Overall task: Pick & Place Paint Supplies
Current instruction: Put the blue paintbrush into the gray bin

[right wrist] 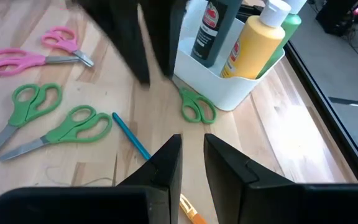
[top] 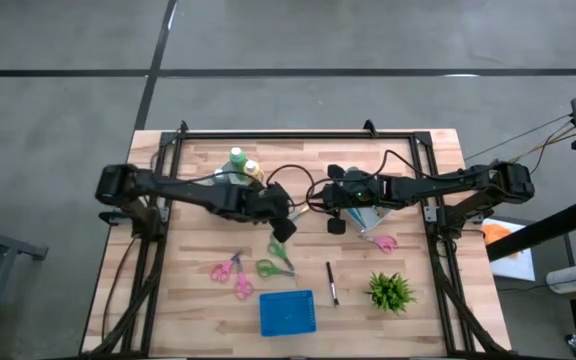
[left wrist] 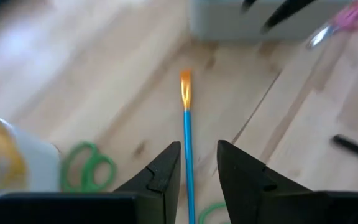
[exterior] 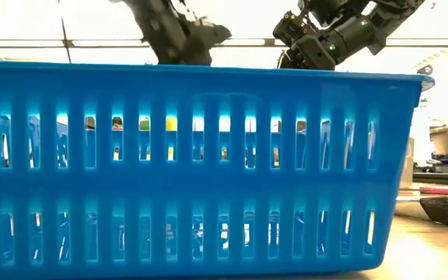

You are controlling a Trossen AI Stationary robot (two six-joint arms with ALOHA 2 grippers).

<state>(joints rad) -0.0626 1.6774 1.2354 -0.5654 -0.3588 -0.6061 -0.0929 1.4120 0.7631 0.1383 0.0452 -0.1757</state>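
High view. Wooden tabletop [top: 188, 300]. Left hand [top: 282, 224] near centre; right hand [top: 334, 208] just toward 2 o'clock of it. Bottles [top: 244, 167], green and yellow with white caps, stand at 11 o'clock of centre. Green scissors [top: 276, 261] and pink scissors [top: 233, 273] lie at 6 to 7 o'clock of the left hand. Dark pen or brush [top: 332, 283] at 5 o'clock of centre. Blue basket [top: 287, 312] at the 6 o'clock edge; potted plant [top: 391, 291] at its 3 o'clock.

Low view. Blue slotted basket wall [exterior: 201, 171] fills the frame; both arms show above its rim.

Left wrist view. Left hand [left wrist: 198, 168], jaws narrowly apart, straddles a blue-handled brush [left wrist: 188, 143] with an orange tip lying on the wood. Whether the fingers touch it, cannot tell.

Right wrist view. Right hand [right wrist: 191, 165], jaws narrowly apart, empty, above the same brush [right wrist: 131, 137]. White caddy [right wrist: 222, 93] holds dark [right wrist: 213, 28], yellow [right wrist: 257, 43] and green [right wrist: 289, 25] bottles upright.
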